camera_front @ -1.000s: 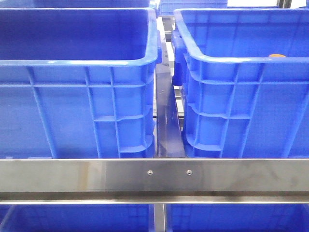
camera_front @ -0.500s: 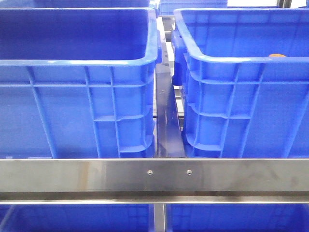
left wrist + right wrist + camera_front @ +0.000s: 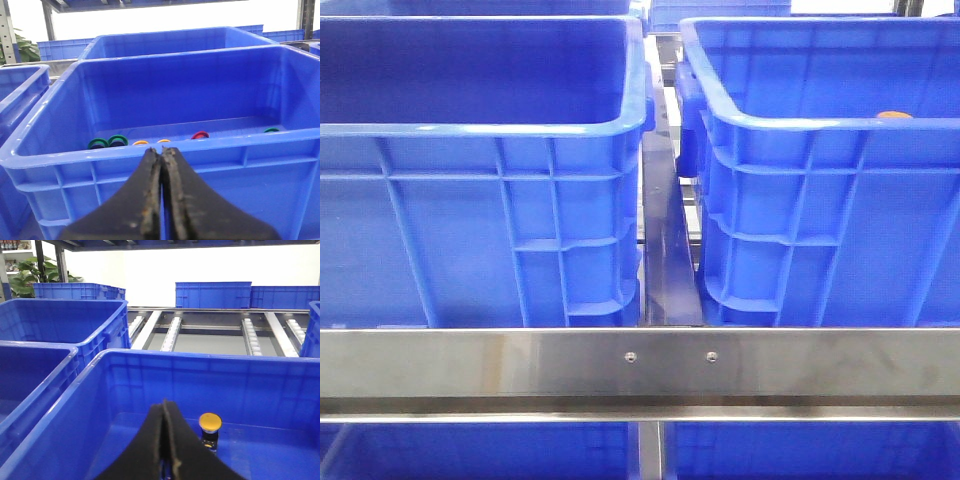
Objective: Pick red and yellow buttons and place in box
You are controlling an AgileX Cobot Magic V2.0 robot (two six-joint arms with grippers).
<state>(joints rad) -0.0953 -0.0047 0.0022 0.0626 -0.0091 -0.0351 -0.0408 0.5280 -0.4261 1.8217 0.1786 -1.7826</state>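
No movement; both end effectors closed.

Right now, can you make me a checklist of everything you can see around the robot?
Surface: shiny metal rail crosses in front of two blue crates; roller track lies behind them.
Job's things: yellow button on the floor of the right crate; a red ring and orange ones in the left crate; orange spot at the right crate's rim.
Clutter: green rings beside the others.
Grippers: left gripper shut, holding nothing, outside the crate's near wall; right gripper shut, holding nothing.
Cables: nothing seen.
Surroundings: more blue crates and a leafy plant behind.
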